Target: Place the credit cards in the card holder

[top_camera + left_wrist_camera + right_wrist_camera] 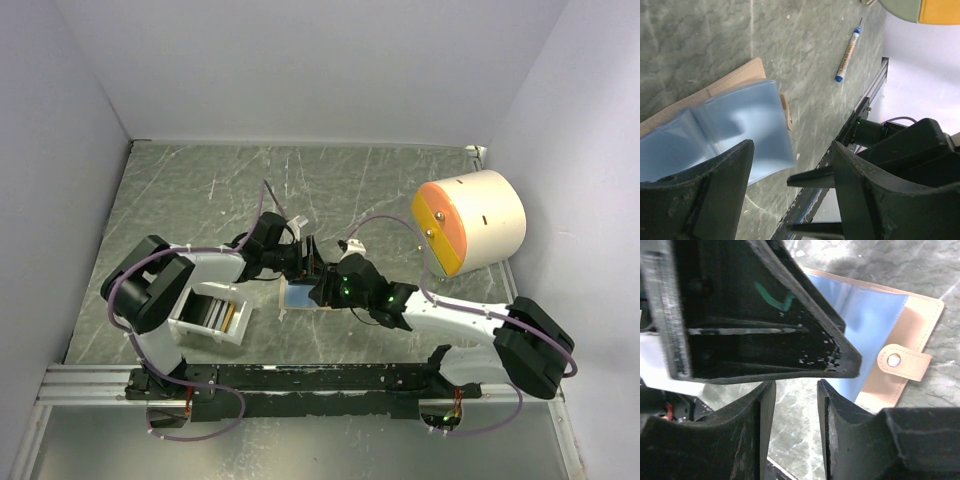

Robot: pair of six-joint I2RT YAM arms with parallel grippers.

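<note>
The tan card holder [922,315] lies open on the table with its snap tab [904,361] sticking out. A glossy pale blue sheet [740,125] covers its inside; whether it is a card or a pocket I cannot tell. Several credit cards [222,314] stand on edge in the white tray. My left gripper [790,147] hovers just above the holder [298,293], jaws wide open and empty. My right gripper [796,385] sits at the holder's near right edge, its jaws apart with only table between them. One left finger [765,325] crosses the right wrist view.
The white tray [238,336] stands left of the holder, beside the left arm's base. A pen [847,50] lies on the table to the right. A large cream cylinder with an orange face [470,225] fills the right side. Grey walls enclose the table.
</note>
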